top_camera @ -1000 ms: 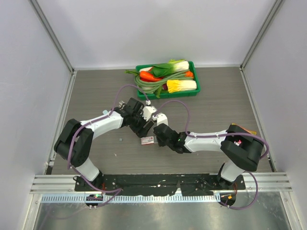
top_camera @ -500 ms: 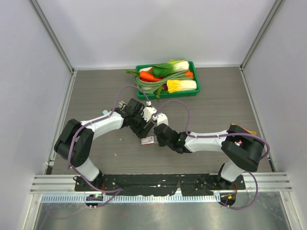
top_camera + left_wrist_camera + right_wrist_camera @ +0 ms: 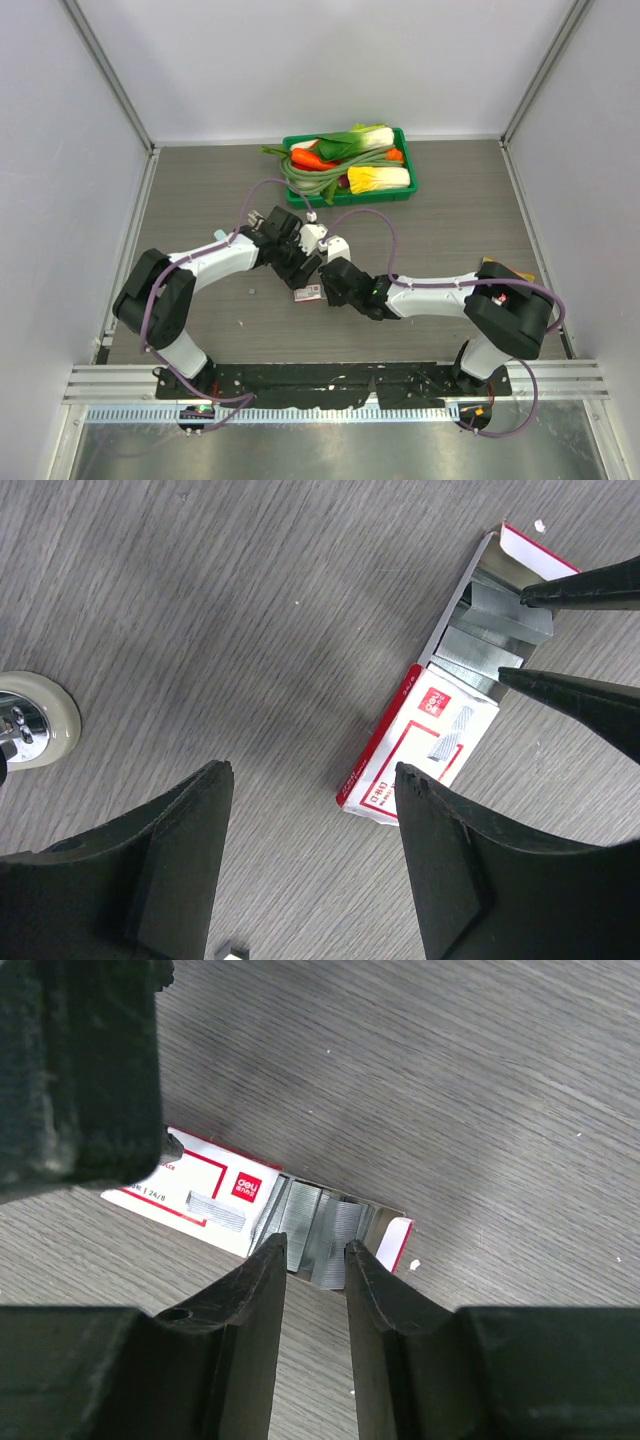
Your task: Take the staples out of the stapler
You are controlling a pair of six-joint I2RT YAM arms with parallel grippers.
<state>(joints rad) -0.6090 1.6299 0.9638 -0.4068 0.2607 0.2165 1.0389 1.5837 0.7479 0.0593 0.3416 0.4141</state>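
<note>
A small red-and-white box (image 3: 420, 745) lies on the table with its end flap open. Grey staples (image 3: 500, 630) sit in strips inside the box (image 3: 205, 1195). My right gripper (image 3: 314, 1244) is open, its fingertips either side of the staples (image 3: 310, 1225) at the box mouth. Whether they touch the strips I cannot tell. My left gripper (image 3: 312, 770) hangs wide open at the printed end of the box, nothing held between its fingers. A pale rounded plastic end with shiny metal inside (image 3: 25, 725) at the frame's left edge looks like the stapler. From above, both grippers (image 3: 295, 262) (image 3: 322, 280) crowd the box (image 3: 308, 293).
A green tray (image 3: 350, 198) heaped with toy vegetables stands at the back of the table. A tiny grey bit (image 3: 250, 289) lies left of the box. White walls with metal posts close in the left, right and back sides.
The right gripper's jaws have spread a little wider at the box mouth. Both arms and the box stay almost where they were.
</note>
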